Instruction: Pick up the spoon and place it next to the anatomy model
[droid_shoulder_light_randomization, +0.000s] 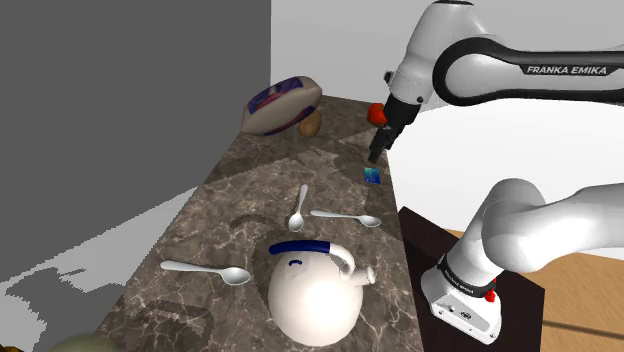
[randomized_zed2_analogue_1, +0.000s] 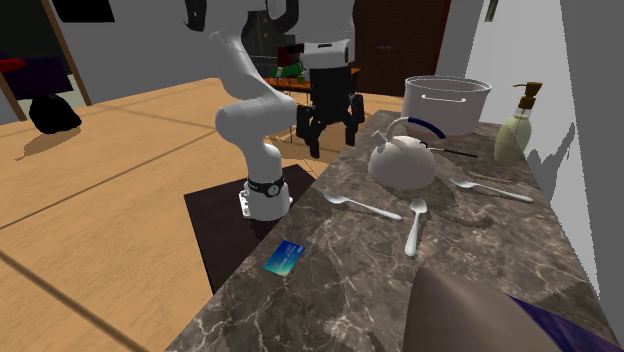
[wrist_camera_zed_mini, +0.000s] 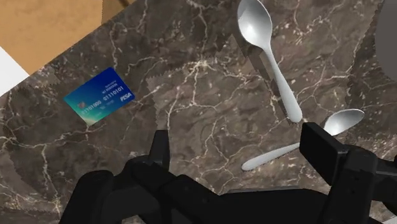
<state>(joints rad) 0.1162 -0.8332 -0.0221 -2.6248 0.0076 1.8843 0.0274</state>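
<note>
Spoons, three of them, lie flat on the dark marbled counter (droid_shoulder_light_randomization: 240, 195), and none is held. The first spoon (droid_shoulder_light_randomization: 343, 216) sits near the middle of the shoulder view, its bowl toward the counter's right edge. The second spoon (droid_shoulder_light_randomization: 300, 207) lies just left of it, with its bowl pointing down-frame toward the white kettle (droid_shoulder_light_randomization: 312, 290) and close to the first spoon's handle end. The third spoon (droid_shoulder_light_randomization: 205, 271) lies well apart at the lower left, left of the kettle.

The anatomy model (droid_shoulder_light_randomization: 283, 105), a small red object, stands at the counter's far end in the upper middle of that frame, well away from every spoon.

The black gripper (droid_shoulder_light_randomization: 378, 150) hangs over the counter's right edge, in front of the model and just above a blue bank card (droid_shoulder_light_randomization: 373, 176). In the wrist view its fingers (wrist_camera_zed_mini: 321, 149) stand wide apart and clasp nothing, with the counter, the card and two spoons below them.

In the second exterior view a grey pot (randomized_zed2_analogue_1: 447, 100) and a soap bottle (randomized_zed2_analogue_1: 513, 130) stand at the upper right, beyond the kettle.
</note>
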